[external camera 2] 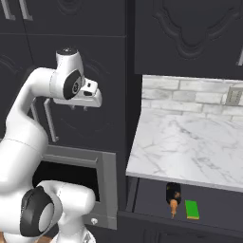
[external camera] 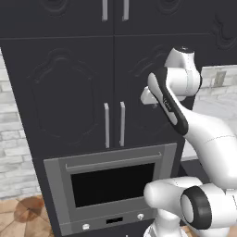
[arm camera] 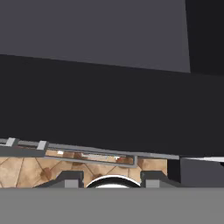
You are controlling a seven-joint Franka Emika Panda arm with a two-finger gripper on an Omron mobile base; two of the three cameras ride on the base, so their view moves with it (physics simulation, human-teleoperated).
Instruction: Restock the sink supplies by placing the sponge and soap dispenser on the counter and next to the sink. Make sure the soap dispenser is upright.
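The black soap dispenser [external camera 2: 172,192] lies on its side in an open dark drawer [external camera 2: 213,205] under the counter [external camera 2: 190,147], its orange nozzle pointing toward the drawer's front. The green sponge [external camera 2: 191,209] lies flat just to its right in the same drawer. My gripper [external camera 2: 79,109] hangs high in front of the tall dark cabinet, well left of and above the drawer. In the hand view the gripper [arm camera: 111,179] is open with nothing between its spread fingertips. The sink is out of view.
A built-in oven [external camera: 111,185] sits below the tall cabinet doors with grey handles [external camera: 114,124]. A brick backsplash [external camera 2: 190,97] with an outlet [external camera 2: 232,96] backs the marble counter. Tile floor [arm camera: 26,170] lies below.
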